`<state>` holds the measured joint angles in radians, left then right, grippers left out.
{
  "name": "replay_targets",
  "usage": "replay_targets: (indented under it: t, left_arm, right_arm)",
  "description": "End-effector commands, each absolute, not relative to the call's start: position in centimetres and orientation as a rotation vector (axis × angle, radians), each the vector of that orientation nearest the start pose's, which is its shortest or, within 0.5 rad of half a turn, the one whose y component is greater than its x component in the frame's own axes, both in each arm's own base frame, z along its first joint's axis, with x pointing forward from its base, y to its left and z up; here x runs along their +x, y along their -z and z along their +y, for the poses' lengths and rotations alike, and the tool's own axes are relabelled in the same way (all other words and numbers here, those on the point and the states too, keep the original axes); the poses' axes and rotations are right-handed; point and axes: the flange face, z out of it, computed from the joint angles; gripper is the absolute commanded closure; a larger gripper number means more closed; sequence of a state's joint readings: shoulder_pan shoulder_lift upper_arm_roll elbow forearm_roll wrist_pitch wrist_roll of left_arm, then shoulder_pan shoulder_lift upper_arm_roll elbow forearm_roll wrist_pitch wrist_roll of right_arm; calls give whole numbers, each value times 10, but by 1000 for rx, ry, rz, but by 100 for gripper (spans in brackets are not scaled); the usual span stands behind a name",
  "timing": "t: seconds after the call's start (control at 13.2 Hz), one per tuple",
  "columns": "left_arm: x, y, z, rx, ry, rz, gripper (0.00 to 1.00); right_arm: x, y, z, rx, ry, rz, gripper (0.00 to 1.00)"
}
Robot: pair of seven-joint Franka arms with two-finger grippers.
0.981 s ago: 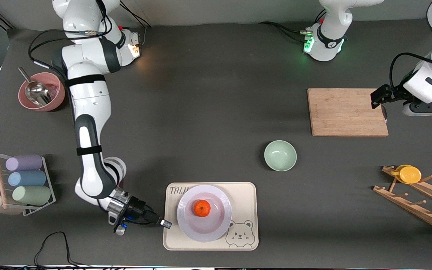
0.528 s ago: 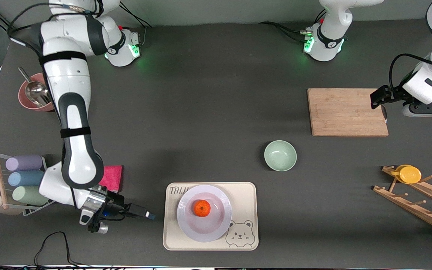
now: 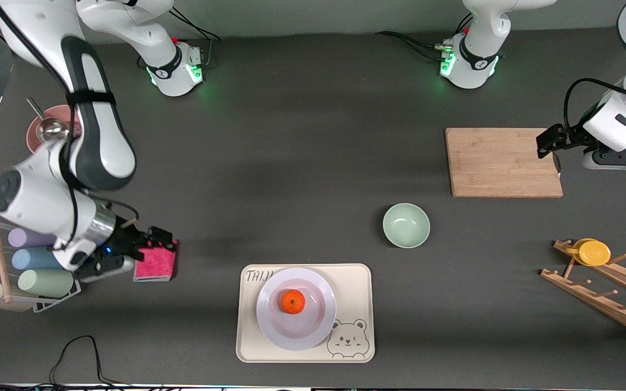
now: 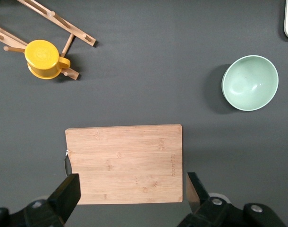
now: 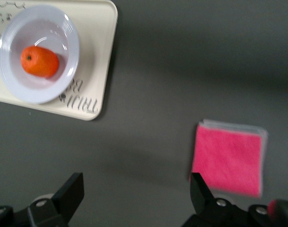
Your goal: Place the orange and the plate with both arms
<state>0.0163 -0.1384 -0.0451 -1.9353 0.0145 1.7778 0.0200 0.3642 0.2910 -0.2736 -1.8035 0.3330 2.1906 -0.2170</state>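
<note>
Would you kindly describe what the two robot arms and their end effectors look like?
Both arms are glossy white with dark grey joint bands, on round bases lit green, with black cables trailing. The right end effector and left end effector are black, with two flat, blocky fingers.

We see the orange (image 5: 39, 61) on the plate (image 5: 52, 28), which sits on the tray (image 5: 96, 47). Reading the tray's lettering upright, the pink cloth (image 5: 227, 158) lies at its ten o'clock.
</note>
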Motion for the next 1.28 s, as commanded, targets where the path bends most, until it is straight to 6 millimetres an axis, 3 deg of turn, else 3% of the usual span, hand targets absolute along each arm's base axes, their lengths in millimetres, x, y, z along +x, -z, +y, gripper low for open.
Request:
replay_targets:
  t: [0.0, 0.23, 0.45, 0.68, 0.91, 1.06, 1.13, 1.21]
  left_arm:
    - [518, -548, -18, -3120, -41, 111, 0]
    - [518, -548, -18, -3119, -41, 112, 0]
    - [518, -548, -16, -3119, -43, 109, 0]
    - [518, -549, -18, -3119, -41, 112, 0]
    - [519, -548, -15, -3119, -46, 107, 0]
    - [518, -547, -16, -3119, -48, 109, 0]
    - [518, -547, -15, -3119, -48, 105, 0]
    - [518, -547, -15, -3119, -48, 102, 0]
  right_arm:
    - [571, -464, 72, -3019, 159, -174, 0]
    - [559, -520, 66, -3071, 122, -247, 0]
    - [566, -553, 64, -3087, 169, -261, 0]
    - [566, -574, 69, -3107, 164, -266, 0]
    - [581, -599, 75, -3116, 218, -264, 0]
    - [591, -614, 67, -3133, 213, -240, 0]
    - [598, -605, 46, -3143, 173, -174, 0]
    - [597, -602, 48, -3136, 128, -181, 0]
